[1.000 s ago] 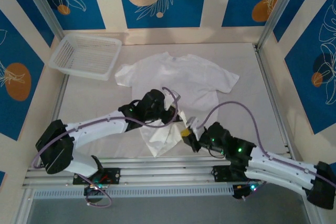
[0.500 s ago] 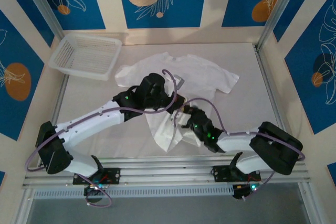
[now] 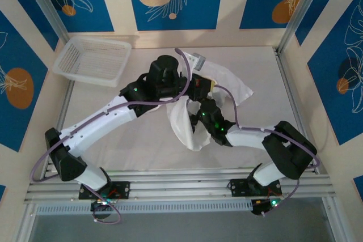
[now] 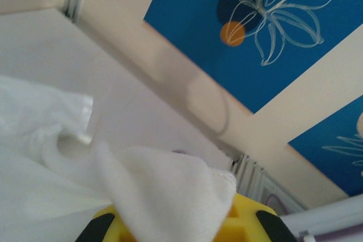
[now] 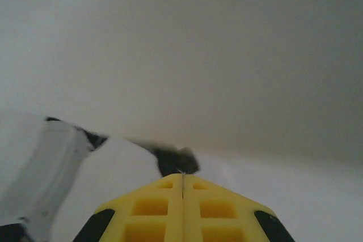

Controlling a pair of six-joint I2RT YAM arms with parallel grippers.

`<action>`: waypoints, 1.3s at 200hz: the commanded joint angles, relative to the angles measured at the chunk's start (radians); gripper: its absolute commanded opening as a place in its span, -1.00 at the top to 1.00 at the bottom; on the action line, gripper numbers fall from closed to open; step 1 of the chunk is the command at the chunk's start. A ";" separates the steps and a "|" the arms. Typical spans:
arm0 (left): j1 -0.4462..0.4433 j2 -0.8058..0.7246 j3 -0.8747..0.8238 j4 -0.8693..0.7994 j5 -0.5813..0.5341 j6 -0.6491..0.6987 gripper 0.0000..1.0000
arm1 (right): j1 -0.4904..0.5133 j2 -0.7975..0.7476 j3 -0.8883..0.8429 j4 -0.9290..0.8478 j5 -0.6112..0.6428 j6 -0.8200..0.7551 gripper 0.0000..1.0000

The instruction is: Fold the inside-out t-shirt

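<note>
Left gripper [image 4: 176, 222] clamped on the inside-out t-shirt [image 3: 185, 126]; right gripper [image 5: 182, 182] closed just beside it, perhaps pinching cloth; the shirt's length hangs below both fingertips.

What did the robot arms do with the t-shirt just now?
The left gripper and right gripper swung from the near edge toward the far side, lifting the hem of the t-shirt along; the flat t-shirt is now bunched. The left clamps cloth; the right is shut. The basket stayed put.
</note>
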 commanded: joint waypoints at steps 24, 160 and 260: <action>-0.009 0.042 0.142 0.103 0.064 -0.032 1.00 | -0.184 -0.156 0.225 -0.378 -0.369 0.748 1.00; -0.096 0.176 0.489 -0.126 -0.029 0.230 1.00 | -0.188 -0.018 0.345 -0.537 -0.587 0.874 1.00; -0.204 0.472 1.050 -0.284 0.089 0.245 1.00 | -0.135 0.447 0.674 -0.840 -0.631 1.008 0.76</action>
